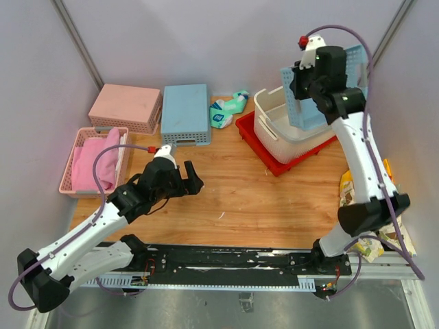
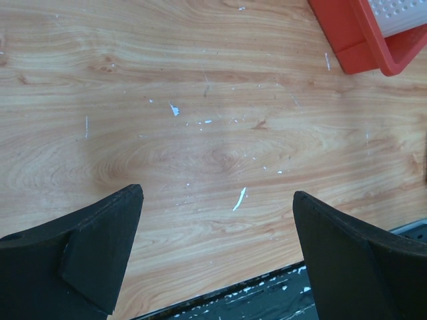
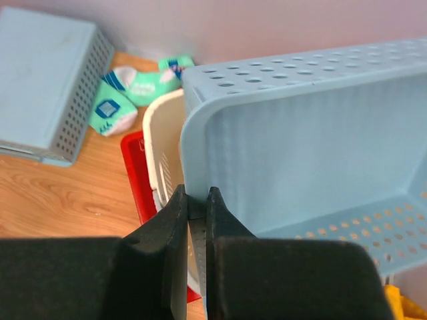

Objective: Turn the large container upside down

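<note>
Right gripper (image 3: 194, 200) pinches the rim of the blue basket (image 3: 300, 153), over the large container (image 1: 273, 131) in the red tray (image 1: 282, 166) at 2 o'clock. Left gripper (image 2: 217, 195) is spread above the counter (image 2: 200, 100).

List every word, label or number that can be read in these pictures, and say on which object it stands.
No text is readable.
green packets: printed label patches, too blurred to read.
yellow packets: print too small to read.
large container, blue basket, red tray: no writing visible.
</note>
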You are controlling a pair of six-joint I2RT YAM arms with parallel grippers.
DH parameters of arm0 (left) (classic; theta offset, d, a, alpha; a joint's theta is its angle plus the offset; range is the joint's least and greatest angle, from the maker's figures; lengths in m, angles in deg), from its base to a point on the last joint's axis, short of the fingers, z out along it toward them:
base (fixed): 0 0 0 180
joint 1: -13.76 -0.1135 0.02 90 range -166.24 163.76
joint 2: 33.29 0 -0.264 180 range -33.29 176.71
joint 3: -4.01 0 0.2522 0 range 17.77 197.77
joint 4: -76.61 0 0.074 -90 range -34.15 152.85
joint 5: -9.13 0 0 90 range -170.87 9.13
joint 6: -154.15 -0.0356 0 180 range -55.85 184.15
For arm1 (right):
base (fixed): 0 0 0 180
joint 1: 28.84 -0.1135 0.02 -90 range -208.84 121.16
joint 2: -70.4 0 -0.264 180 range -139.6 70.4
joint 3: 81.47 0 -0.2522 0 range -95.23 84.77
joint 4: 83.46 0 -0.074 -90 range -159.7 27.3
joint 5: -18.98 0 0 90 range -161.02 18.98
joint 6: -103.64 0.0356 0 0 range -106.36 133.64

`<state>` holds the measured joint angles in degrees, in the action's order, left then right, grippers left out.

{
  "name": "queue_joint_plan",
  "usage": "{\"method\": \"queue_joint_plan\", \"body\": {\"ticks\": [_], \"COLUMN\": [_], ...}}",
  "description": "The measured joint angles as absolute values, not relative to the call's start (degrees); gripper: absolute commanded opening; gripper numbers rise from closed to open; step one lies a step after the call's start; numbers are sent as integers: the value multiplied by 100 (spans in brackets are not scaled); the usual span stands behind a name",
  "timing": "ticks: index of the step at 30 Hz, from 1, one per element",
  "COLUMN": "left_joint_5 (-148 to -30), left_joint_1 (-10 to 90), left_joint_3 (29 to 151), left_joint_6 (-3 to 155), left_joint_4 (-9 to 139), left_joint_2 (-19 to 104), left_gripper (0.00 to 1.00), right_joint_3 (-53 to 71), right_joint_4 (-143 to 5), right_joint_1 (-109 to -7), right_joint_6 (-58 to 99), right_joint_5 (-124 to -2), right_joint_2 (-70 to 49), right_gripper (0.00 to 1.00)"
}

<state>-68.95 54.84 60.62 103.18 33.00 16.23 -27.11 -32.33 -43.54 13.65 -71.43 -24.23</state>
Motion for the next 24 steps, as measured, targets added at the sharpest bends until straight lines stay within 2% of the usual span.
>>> {"method": "queue_joint_plan", "body": {"ticks": [7,15,24], "left_joint_5": [-6674,-5900,-5242], "left_joint_1": [5484,5486,5488], "left_joint_3": [6215,7159,8606], "left_joint_6": [10298,10385,10951], "left_joint_4": [3195,2669,2179], "left_joint_2": [1301,764,156], "left_gripper": [99,99,99], "right_joint_3": [-2713,-2479,-1795], "right_joint_4": [-3139,-3343,-3843], "right_joint_1": [-4347,-4395,-6205], "right_joint_6": [1625,2519,3428], "right_joint_5": [-6867,-5210,-4124], "right_joint_2": [-1060,16,46], "right_gripper": [1,1,1]}}
